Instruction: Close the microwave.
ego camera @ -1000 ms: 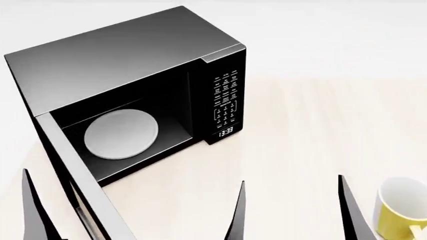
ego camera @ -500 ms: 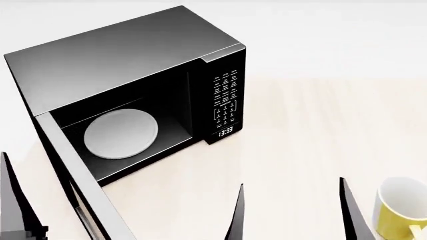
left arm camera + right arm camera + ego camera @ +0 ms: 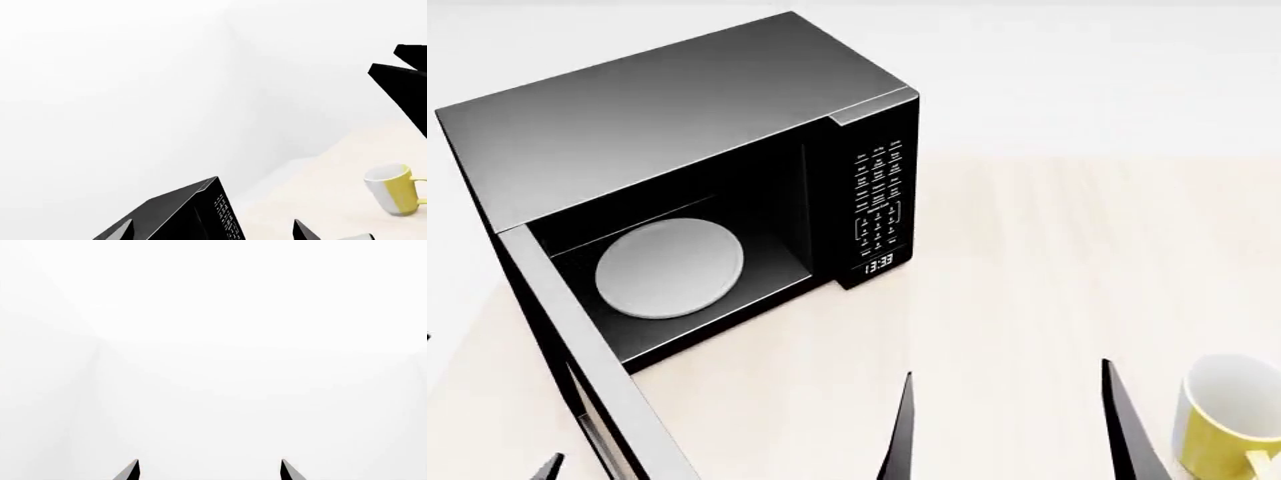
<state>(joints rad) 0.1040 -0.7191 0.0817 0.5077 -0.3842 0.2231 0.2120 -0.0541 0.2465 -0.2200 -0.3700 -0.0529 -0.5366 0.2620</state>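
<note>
The microwave (image 3: 681,170) stands on the pale wooden table (image 3: 1054,270), at the left of your head view and turned at an angle, so that its grey top (image 3: 654,120) faces up toward you and its keypad (image 3: 878,195) faces toward the right. Its door (image 3: 587,360) is wide open, hinged at the left front corner and swung out toward you, running down to the lower edge of the head view. Inside the black cavity you see the white round turntable plate (image 3: 670,268) lying flat on the floor of the compartment. Below the white-lettered keypad, the clock display (image 3: 878,263) reads 13:33. The left wrist view shows the same unit from farther off — only its upper right corner (image 3: 193,212) and a strip of keypad lettering appear there. Your right gripper (image 3: 1008,425) sits low in the head view, to the right of the open door and clear of it; its two dark fingers (image 3: 897,440) point upward with a wide gap between them, holding nothing, and the right wrist view shows the same spread finger pair (image 3: 131,471) against a blank white background. Your left gripper (image 3: 550,467) shows only as a small dark tip at the bottom edge, just left of the door — you cannot tell its opening from these views. A yellow mug (image 3: 1228,415) with a white interior stands on the table near the right finger of the right gripper, well apart from the microwave.
</note>
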